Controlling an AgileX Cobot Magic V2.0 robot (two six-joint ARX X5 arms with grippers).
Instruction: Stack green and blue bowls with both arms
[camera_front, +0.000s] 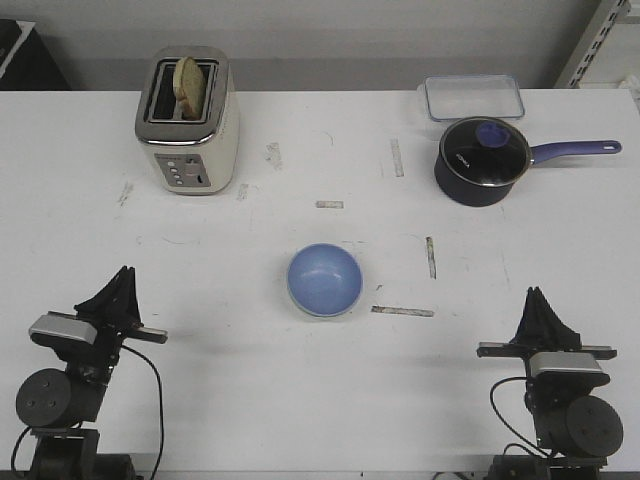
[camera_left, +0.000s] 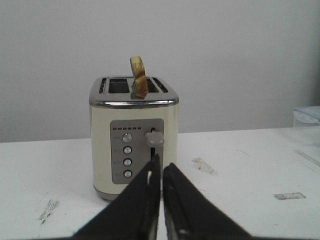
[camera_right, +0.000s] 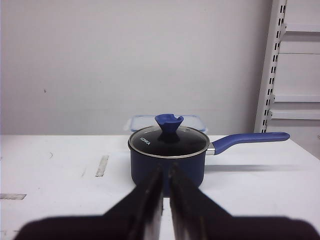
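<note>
The white table (camera_front: 320, 400) is pretty scuffed up, with grey smudges and a few short strips of worn tape scattered across the middle. A plain pale wall is seen behind it, and a bit of white slotted shelving (camera_right: 292, 65) is tucked in at the far right corner.

Only one bowl can be made out from the front: the blue bowl (camera_front: 324, 280), sat upright near the centre of the table, well apart from both arms. The green one can't be picked out in any view, so whether it's under the blue one can't be told.

The left gripper (camera_front: 118, 288) is moving at the near left edge with its fingers pressed together, nothing held. The right gripper (camera_front: 541, 308) is parked at the near right, fingers likewise closed up on nothing.

A cream toaster (camera_front: 188, 120) with a slice of bread (camera_front: 190, 86) poking out is placed at the far left. At the far right a dark blue saucepan (camera_front: 482, 161) with a glass lid is found, just in front of a clear lidded container (camera_front: 472, 97).

The toaster's row of buttons and its lever are shown close up by the left wrist view. The saucepan's lid knob side-on is only given by the right wrist view. The bowl is missed by both wrist cameras.
</note>
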